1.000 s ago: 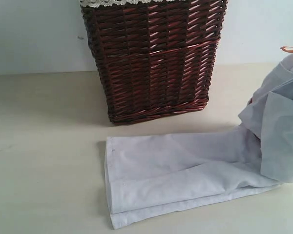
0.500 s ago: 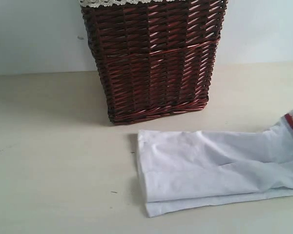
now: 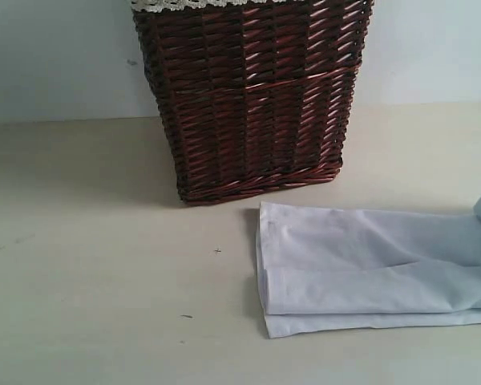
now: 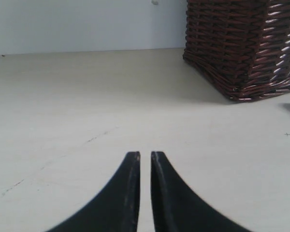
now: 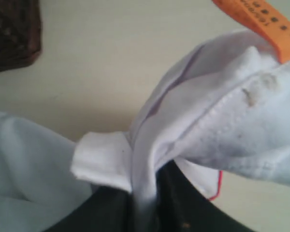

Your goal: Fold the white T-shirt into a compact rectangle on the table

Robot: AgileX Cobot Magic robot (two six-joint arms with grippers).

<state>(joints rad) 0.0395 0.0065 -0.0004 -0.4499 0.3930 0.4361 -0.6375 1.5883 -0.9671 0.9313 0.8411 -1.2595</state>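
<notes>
You have the table [image 3: 96,305] spreading pale beige across the whole scene, with the dark brown wicker basket [image 3: 252,96] standing upright toward its far side. The white T-shirt [image 3: 361,269] lies flat on the table near the basket's front right corner, not touching it, folded into a long layered strip that runs off the exterior view's right edge. Your right gripper [image 5: 145,205] is clenched on a bunched fold of the shirt. Your left gripper [image 4: 145,159] is held well above bare table, fingers drawn nearly together, grasping nothing. An orange tag [image 5: 261,21] shows beside the gripped cloth.
</notes>
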